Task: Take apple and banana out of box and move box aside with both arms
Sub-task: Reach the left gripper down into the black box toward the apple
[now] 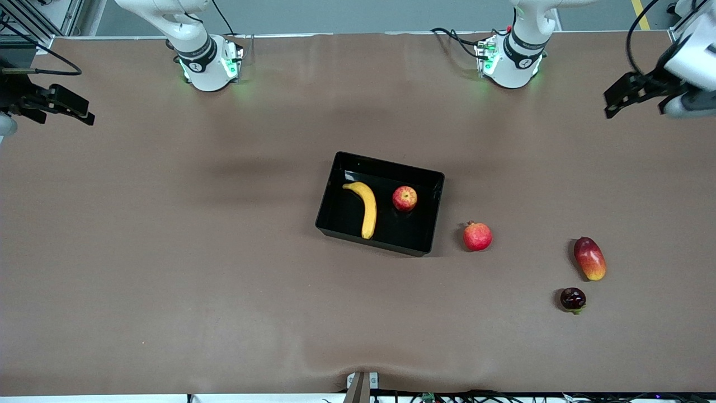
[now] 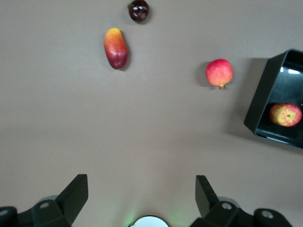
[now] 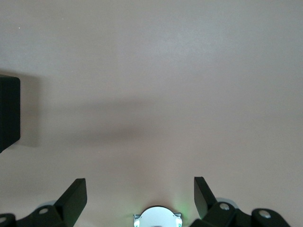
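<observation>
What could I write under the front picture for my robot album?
Banana and apple lie in the black box; the open right gripper waits while the open left one moves.

I can read no text, label, brand or number anywhere here; the dark bands on my arms' bases carry small white marks, too small to make out
</observation>
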